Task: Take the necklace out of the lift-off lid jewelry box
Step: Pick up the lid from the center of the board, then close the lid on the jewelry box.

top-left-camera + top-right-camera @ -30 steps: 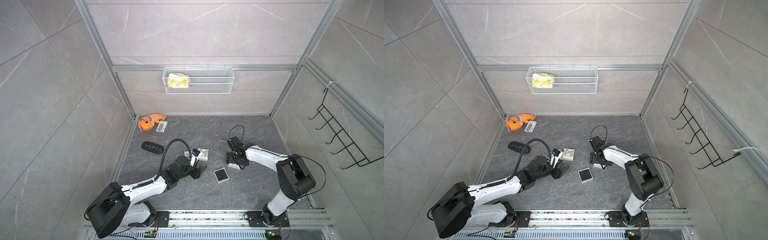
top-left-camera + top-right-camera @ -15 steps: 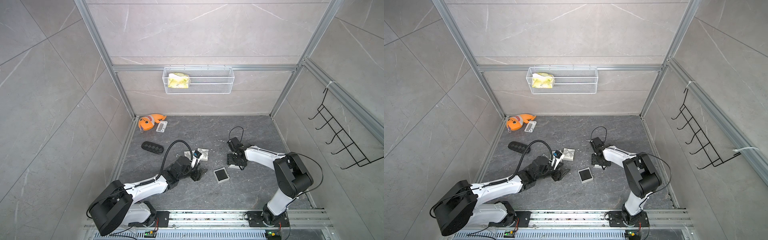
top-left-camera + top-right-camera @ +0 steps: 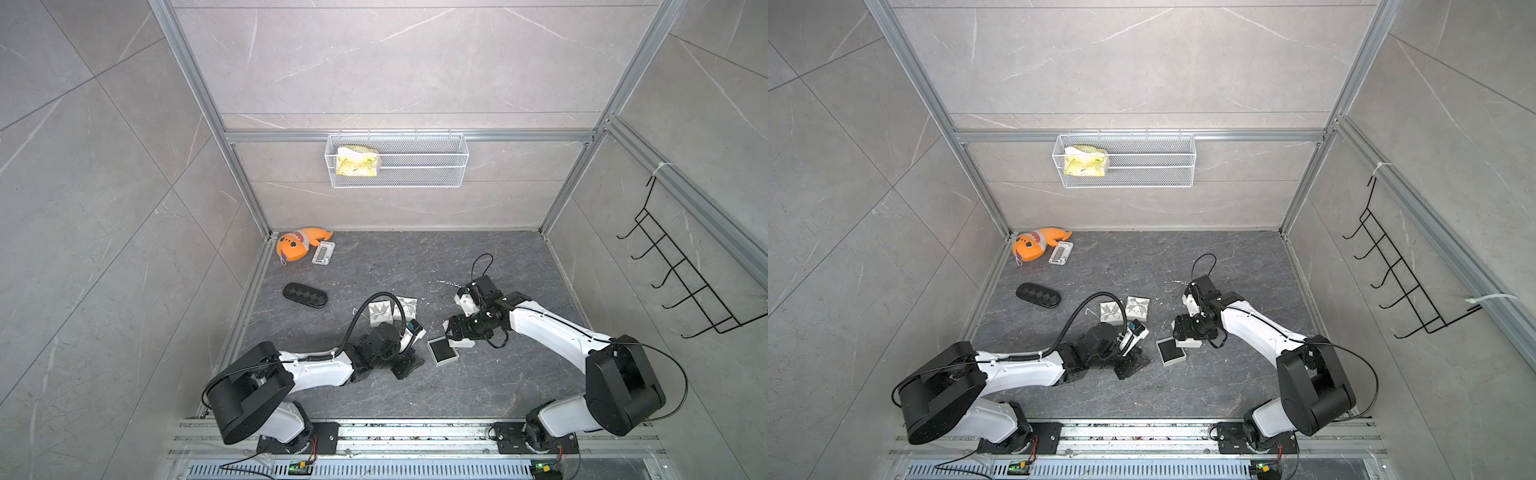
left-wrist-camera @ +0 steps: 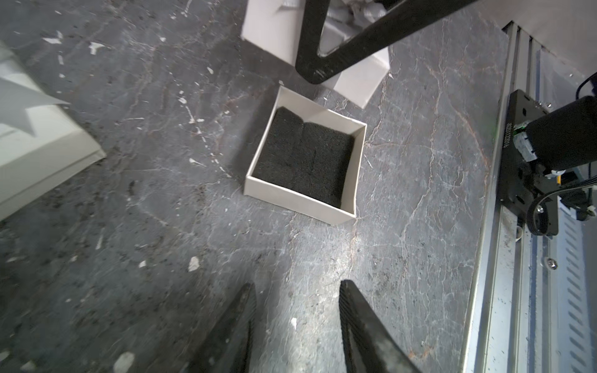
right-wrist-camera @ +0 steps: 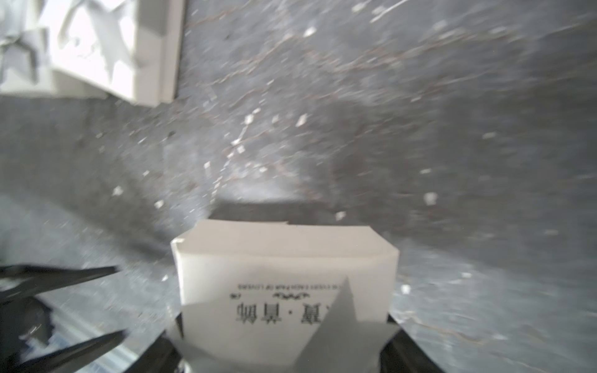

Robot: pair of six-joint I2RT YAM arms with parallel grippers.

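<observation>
Nearby, right gripper [image 5: 284,326] pinches the lid [image 5: 284,258] beside open box [image 4: 290,198]; left gripper [image 4: 295,287] spread

Left gripper [image 4: 295,284] fingers apart, nothing between, above dark stone floor [image 4: 129,210]. Open white box [image 4: 290,200] just right, black foam [image 4: 307,158] inside. White lid [image 4: 358,84] just beside box's right side, right gripper's black finger [image 4: 308,48] across it. Metal rail [image 4: 497,274] at near edge.

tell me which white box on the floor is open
The jewelry box base nearest the rail: black foam showing, its lid beside it. The two star-topped boxes farther back show no foam.
</observation>
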